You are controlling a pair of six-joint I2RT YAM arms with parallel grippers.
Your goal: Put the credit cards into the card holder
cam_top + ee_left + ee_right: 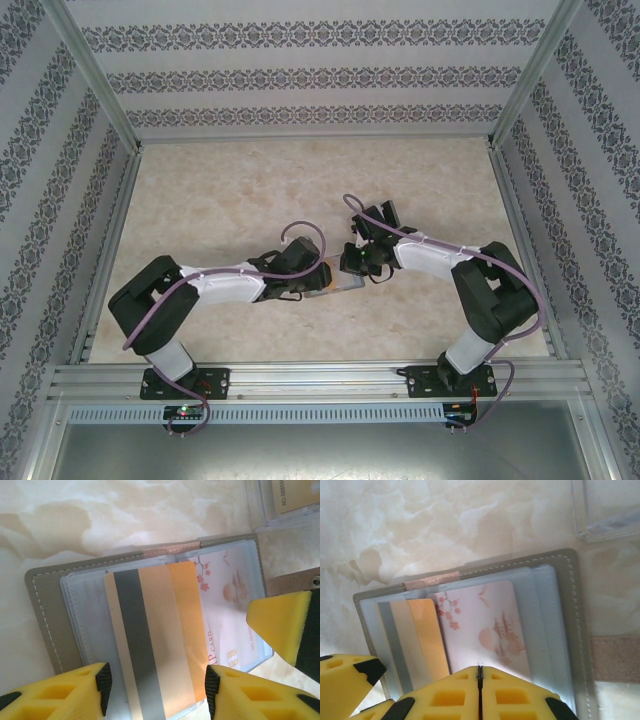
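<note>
The grey card holder [47,610] lies open on the marble table, its clear sleeves facing up. A gold-orange credit card [150,630] with a grey stripe lies partly in the left sleeve. My left gripper [157,690] is open, one pad on each side of that card's near end. A pink blossom card [485,625] sits in the neighbouring sleeve beside the gold card [422,635]. My right gripper [480,672] is shut, its tip over the pink card's near edge. In the top view the two grippers [310,280] [352,265] meet over the holder [338,283].
A small clear plastic box [290,500] with another gold card inside stands just beyond the holder's far right corner. A tan strap [615,657] sticks out from the holder's right edge. Metal frame rails [300,378] border the table.
</note>
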